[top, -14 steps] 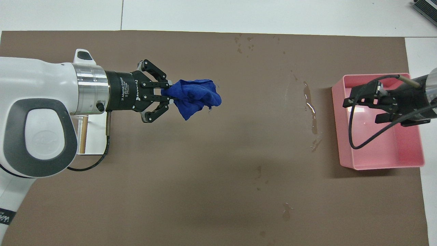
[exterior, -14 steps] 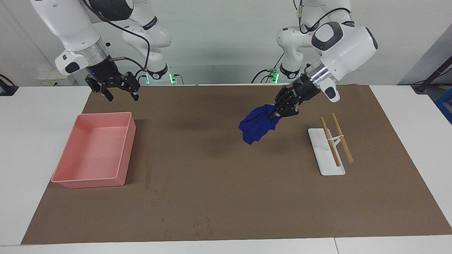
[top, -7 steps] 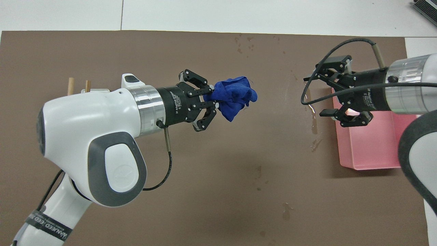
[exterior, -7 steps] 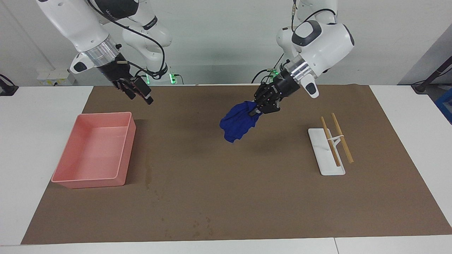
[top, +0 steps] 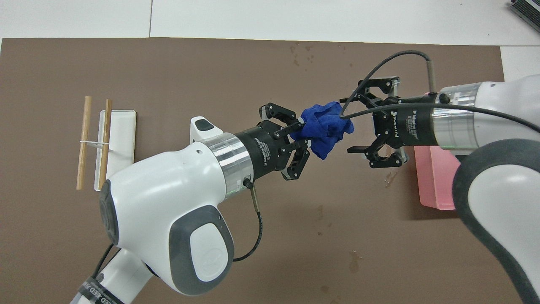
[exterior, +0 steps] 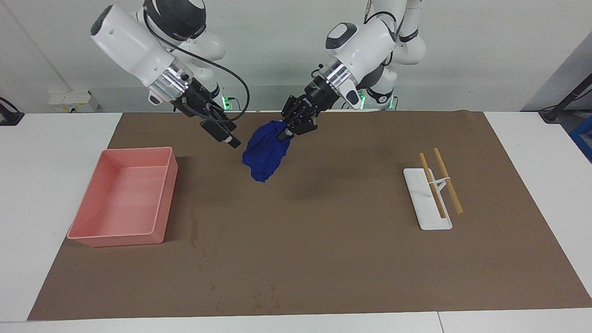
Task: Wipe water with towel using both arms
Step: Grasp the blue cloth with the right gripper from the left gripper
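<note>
The left gripper hangs over the brown mat, its fingers pinching a bunched blue towel that droops clear of the mat. The right gripper is in the air just beside the towel, not touching it, fingers spread wide. The water lies as a faint dark streak with small blotches beside the pink tray, which sits toward the right arm's end of the bench. 2 thick wooden rods are part of a white rack toward the left arm's end
</note>
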